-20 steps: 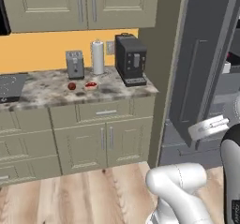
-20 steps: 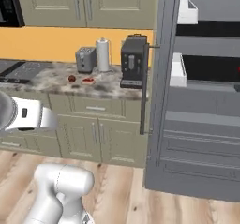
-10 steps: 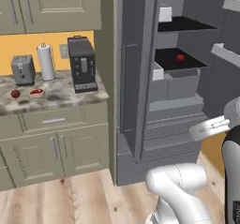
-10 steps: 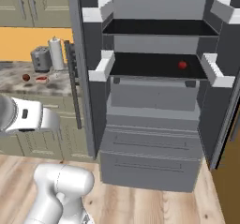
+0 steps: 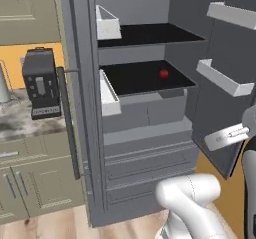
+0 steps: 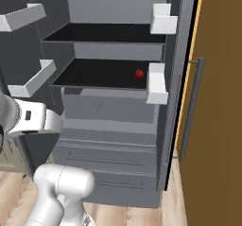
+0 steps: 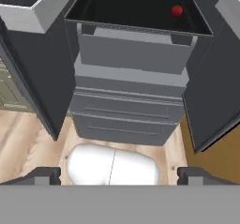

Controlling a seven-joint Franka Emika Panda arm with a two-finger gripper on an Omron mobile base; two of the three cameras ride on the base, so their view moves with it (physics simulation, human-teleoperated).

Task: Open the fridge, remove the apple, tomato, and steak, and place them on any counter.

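My base has swung round since a second ago, so I no longer look at the cabinets but straight into the tall dark grey double-door fridge (image 5: pixel 145 133), both doors wide. A small red round fruit (image 6: pixel 139 73) sits on the fridge's lower black shelf, toward its right. My claw (image 7: pixel 120 174) hangs with jaws far apart, holding nothing, above the floor before the fridge's drawers; the speckled stone counter (image 5: pixel 20 125) lies left of the fridge.
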